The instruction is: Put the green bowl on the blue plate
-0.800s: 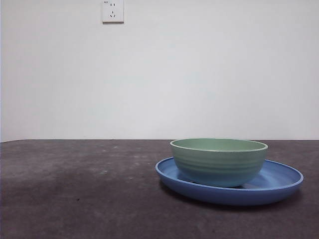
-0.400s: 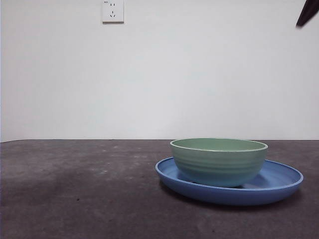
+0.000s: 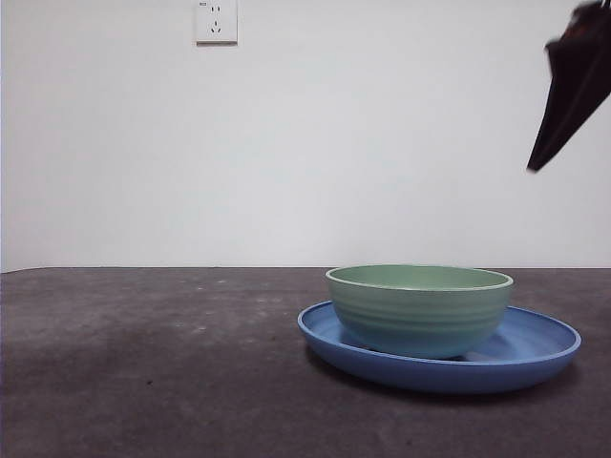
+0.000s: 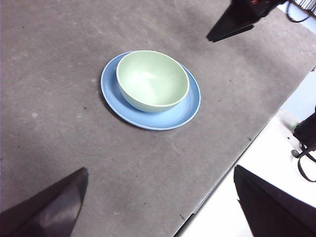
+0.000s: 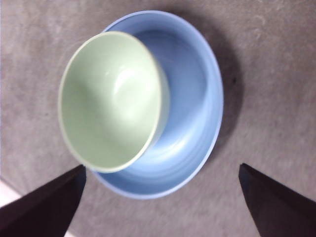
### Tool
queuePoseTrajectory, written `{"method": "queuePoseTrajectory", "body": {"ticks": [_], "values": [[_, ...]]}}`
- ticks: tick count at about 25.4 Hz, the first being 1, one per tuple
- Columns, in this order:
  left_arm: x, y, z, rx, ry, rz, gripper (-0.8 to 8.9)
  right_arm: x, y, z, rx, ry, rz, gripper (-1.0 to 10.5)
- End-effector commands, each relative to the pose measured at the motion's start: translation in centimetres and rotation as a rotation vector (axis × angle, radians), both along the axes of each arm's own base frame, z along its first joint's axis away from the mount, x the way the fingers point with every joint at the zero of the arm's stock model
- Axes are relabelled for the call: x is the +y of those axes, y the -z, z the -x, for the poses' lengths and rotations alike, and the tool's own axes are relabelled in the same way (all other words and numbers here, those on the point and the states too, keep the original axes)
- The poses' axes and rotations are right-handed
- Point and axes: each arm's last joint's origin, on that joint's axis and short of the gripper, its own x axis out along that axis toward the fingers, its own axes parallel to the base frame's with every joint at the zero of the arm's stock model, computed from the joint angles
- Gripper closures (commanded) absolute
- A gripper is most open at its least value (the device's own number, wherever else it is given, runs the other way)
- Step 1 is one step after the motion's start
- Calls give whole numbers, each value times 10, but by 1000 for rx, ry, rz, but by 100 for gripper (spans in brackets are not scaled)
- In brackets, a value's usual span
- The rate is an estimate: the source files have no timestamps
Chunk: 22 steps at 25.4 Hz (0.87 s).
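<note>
The green bowl (image 3: 419,309) sat off-centre on the blue plate (image 3: 535,355), and the right hand (image 5: 160,197), released above, could knock it askew.

Green bowl (image 3: 420,310) & blue plate (image 3: 535,358): glossy, smooth, prob. plastic; bowl's outside faintly ridged. Table (image 3: 143,372): matt, rough, felt-like grey.

No readable text, label, brand, number or sign in any view. Wall socket (image 3: 216,21), front view: small mark at its top edge, too small to read. Green bowl (image 3: 419,309) and blue plate (image 3: 535,347): plain glossy surfaces, no print. Right gripper (image 5: 160,200) and left gripper (image 4: 163,205): bare black jaws, no markings.
</note>
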Motion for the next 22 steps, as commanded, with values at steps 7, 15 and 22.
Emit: {"method": "queuePoseTrajectory", "body": {"ticks": [7, 15, 22], "values": [[-1, -2, 0, -8, 11, 8, 337, 0, 35, -35, 51, -7, 13, 516], [-1, -2, 0, -8, 11, 8, 337, 4, 76, -58, 127, -22, 15, 648], [-1, -2, 0, -9, 11, 7, 337, 14, 91, -66, 133, -56, 10, 751]]}}
